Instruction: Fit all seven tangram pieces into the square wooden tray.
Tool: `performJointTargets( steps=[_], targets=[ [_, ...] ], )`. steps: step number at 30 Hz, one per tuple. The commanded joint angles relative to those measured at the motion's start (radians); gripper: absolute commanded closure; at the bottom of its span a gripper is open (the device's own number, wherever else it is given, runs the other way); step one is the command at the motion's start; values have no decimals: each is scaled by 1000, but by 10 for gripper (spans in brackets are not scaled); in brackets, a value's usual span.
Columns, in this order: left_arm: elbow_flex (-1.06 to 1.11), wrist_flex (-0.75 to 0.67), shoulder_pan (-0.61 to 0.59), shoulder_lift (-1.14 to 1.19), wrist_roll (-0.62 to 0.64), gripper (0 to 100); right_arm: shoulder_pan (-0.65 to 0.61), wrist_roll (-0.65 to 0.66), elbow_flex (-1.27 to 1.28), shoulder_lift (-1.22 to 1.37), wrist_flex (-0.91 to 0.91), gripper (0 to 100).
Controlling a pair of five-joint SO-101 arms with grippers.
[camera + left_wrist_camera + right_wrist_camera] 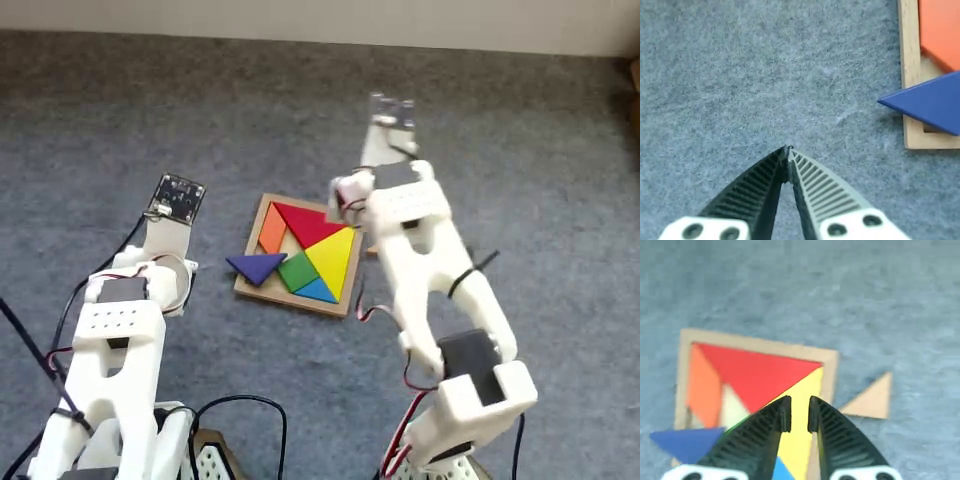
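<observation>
The square wooden tray lies on the grey carpet between the arms. It holds an orange piece, a red triangle, a yellow triangle, a green piece and a light blue one. A dark blue triangle lies across the tray's left rim, its tip poking out over the carpet. A tan triangle rests on the carpet just outside the tray's right rim. My left gripper is shut and empty, left of the tray. Above the yellow triangle, my right gripper is narrowly open and holds nothing.
A pale bare patch of tray floor shows between the orange and red pieces. Grey carpet surrounds the tray on all sides. The right arm's body stands close to the tray's right edge.
</observation>
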Motion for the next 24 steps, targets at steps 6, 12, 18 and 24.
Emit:
performJointTargets(
  steps=[6, 12, 18, 24],
  targets=[
    [-2, -17, -8, -21, 8, 983, 77, -100, -36, -59, 8, 896],
    [-2, -17, -8, -21, 8, 983, 147, -238, 10, -56, 8, 777],
    [-2, -17, -8, -21, 8, 983, 151, -333, 62, -54, 8, 777],
    [-2, -17, -8, -21, 9, 983, 151, -367, 140, -54, -97, 777]
  ],
)
